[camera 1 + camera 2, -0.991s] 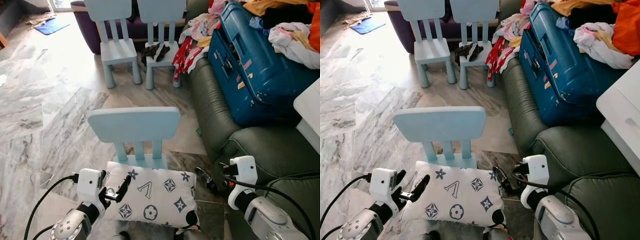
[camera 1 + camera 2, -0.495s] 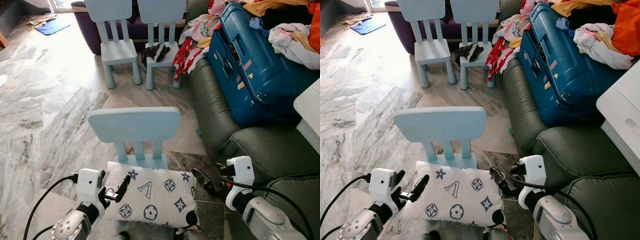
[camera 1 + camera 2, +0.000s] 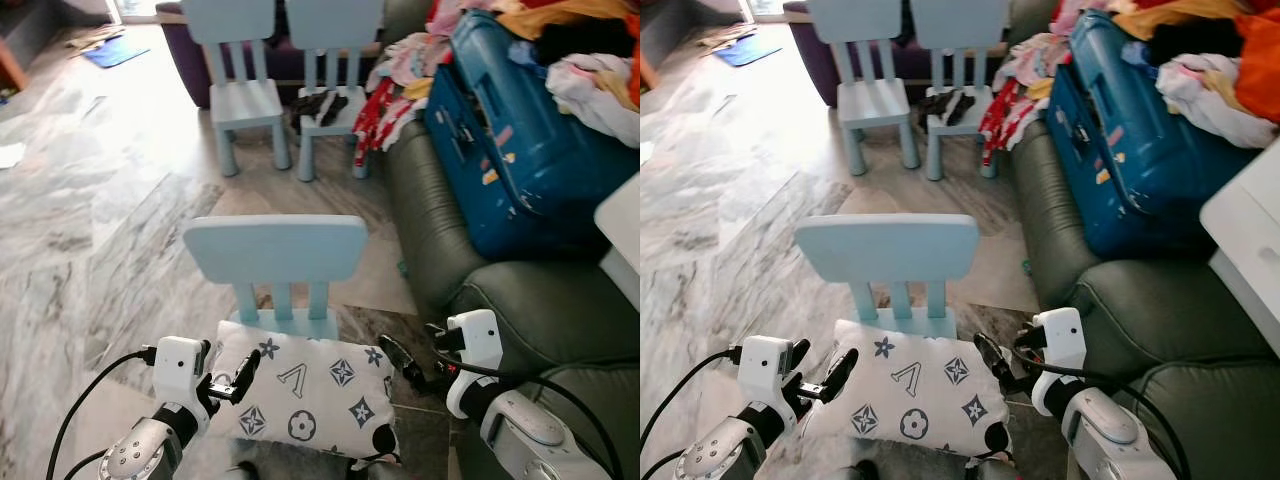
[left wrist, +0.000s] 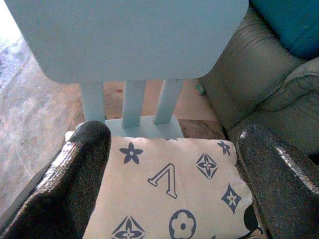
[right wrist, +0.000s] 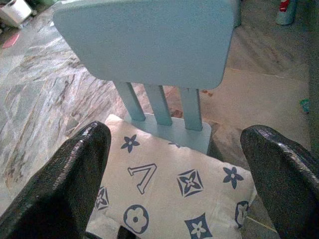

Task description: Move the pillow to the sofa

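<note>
Pillow (image 3: pixel 305 385) on pale-blue chair (image 3: pixel 276 260); marble floor (image 3: pixel 90 220), sofa (image 3: pixel 520 300) apparently cluttered.

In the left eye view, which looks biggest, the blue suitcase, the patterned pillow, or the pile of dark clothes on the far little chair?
1. Blue hard-shell suitcase on the green sofa.
2. White pillow with dark blue monogram pattern on the near light blue chair; it lies closer to the camera, so its real size may be smaller than it looks.
3. Dark clothes on the far chair seat, clearly smallest.

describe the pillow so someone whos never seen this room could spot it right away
Start at the dark green sofa. On the marble floor beside it stands a pale blue child's chair. The pillow lies on its seat, the only white cushion with navy flower and diamond prints.
</note>
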